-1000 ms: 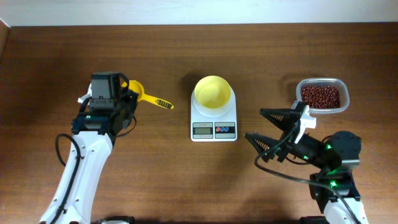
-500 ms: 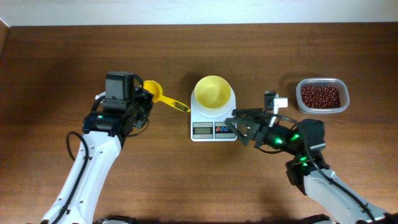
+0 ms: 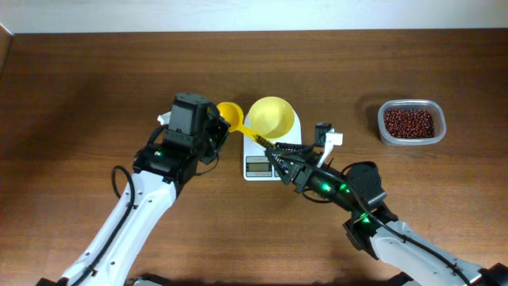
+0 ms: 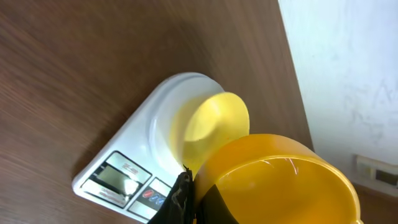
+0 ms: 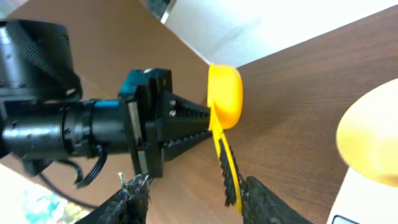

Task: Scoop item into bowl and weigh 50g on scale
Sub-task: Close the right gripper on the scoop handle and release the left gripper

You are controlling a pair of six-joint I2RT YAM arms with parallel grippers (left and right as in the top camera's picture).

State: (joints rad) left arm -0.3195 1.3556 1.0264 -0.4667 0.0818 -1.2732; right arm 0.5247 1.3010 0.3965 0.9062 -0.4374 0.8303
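1. Beans (image 3: 409, 122) fill a clear tub (image 3: 382, 127) on the far right of the table (image 3: 79, 79), well apart from both arms; none lie in the bowl (image 3: 272, 117).
2. The bowl sits on the scale (image 3: 252, 156) at centre, and it looks empty in the left wrist view.
3. The yellow scoop (image 3: 230, 114) is held in the air just left of the bowl. Its long axis slants from the cup, far and left, to the handle tip, near and right, above the scale.
4. The left gripper (image 3: 216, 129) is clamped on the scoop at the rim of the cup.
5. The right gripper (image 5: 199, 199) reaches in from the right. Its jaws stand half parted astride the free end of the handle, with a clear gap on one side in the right wrist view. No grip is made yet.
6. Judgement: the step in hand is a handover of the scoop. It turns on the handle lying lengthwise between the right jaws. The right arm is also nearer the tub, which lies to its far right.
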